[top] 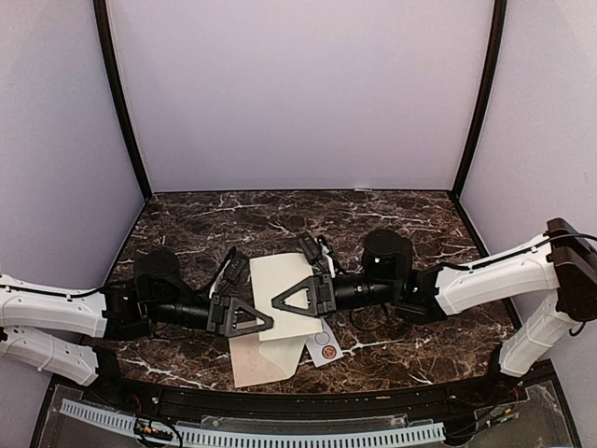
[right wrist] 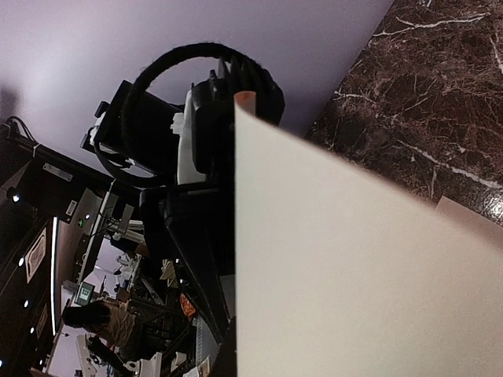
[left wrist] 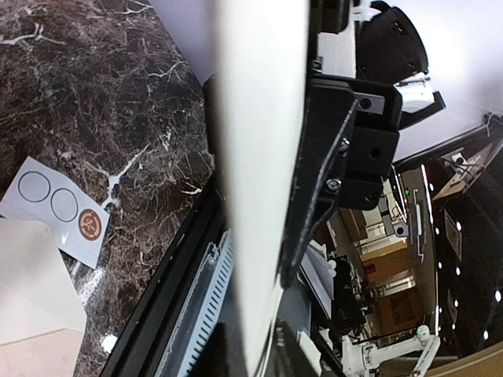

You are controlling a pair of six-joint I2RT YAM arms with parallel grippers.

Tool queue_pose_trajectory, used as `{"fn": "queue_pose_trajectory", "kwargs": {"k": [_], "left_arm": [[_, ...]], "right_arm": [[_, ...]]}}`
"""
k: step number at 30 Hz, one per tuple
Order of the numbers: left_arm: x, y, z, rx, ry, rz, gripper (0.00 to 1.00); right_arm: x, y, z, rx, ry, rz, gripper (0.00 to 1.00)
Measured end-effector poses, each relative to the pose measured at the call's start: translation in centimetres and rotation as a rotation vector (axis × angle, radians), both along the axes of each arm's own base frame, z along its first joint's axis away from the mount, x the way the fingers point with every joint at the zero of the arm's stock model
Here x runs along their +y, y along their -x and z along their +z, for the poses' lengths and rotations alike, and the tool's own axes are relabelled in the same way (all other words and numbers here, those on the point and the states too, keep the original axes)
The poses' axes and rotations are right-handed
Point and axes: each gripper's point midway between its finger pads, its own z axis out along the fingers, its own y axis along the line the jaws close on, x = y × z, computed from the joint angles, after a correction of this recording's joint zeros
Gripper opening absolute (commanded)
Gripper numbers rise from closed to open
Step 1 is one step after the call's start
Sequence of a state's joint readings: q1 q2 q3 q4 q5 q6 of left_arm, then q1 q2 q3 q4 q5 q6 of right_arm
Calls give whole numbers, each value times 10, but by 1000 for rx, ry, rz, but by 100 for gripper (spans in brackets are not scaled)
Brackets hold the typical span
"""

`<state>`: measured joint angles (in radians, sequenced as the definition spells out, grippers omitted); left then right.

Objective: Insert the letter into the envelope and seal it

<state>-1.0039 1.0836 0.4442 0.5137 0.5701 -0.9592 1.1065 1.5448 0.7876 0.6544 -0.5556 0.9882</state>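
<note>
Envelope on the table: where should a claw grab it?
Probably its near left corner, coming down from the left. The envelope lies flat, and that corner is bare: the letter hangs over its far part, and the card sits by its right side.
</note>
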Motion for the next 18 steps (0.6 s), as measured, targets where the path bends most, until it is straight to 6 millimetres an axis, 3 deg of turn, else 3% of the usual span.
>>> {"fn": "queue_pose_trajectory", "kwargs": {"k": [4, 6, 10, 18], "left_arm": [[6, -8, -7, -1, -54, 62, 66], [14, -13, -10, 6, -85, 111, 71], [31, -27, -26, 50, -166, 211, 75], [73, -34, -115, 232, -438, 344, 73]], "right_arm": [[-2, -7, -9, 11, 43, -43, 0], [-5, -11, -16, 24, 79, -67, 0], [-11, -14, -39, 58, 169, -103, 0], [-20, -19, -104, 130, 395, -147, 0]]}}
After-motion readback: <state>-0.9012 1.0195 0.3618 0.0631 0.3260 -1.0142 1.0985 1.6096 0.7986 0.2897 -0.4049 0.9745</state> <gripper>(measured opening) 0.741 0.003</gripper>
